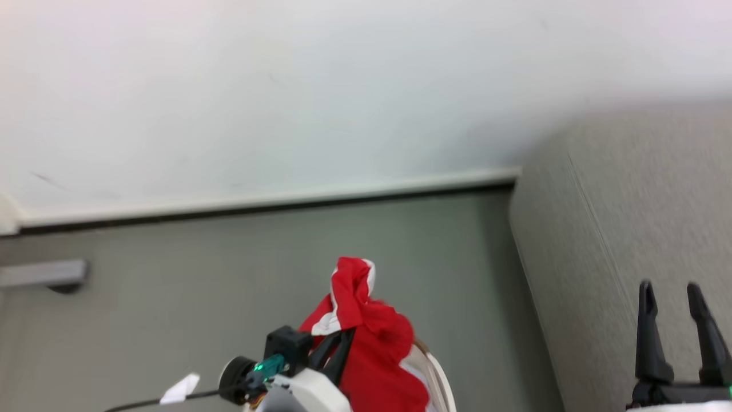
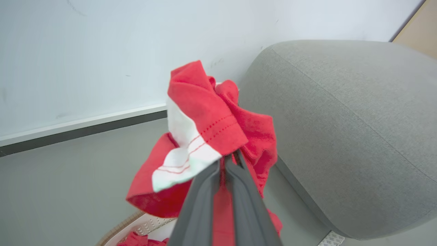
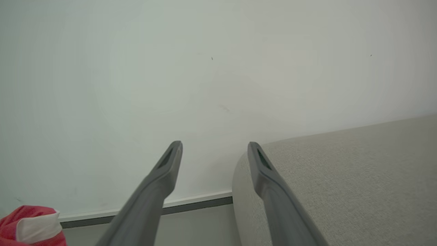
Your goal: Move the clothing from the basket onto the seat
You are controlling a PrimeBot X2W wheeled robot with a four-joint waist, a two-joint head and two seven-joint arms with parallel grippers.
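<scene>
1. Now the carrying step appears to be in hand: the left gripper has its jaws pinched shut on a bunched red garment of the clothing, lifted above the basket, where more red fabric lies.
2. The right gripper hovers near a corner of the seat, jaws spread wide and empty.
3. Next, the left arm probably needs to swing over the seat's grey top and release there.
4. The seat's rounded edge is just beside the hanging cloth; bare floor and the wall leave open room on the other side.
</scene>
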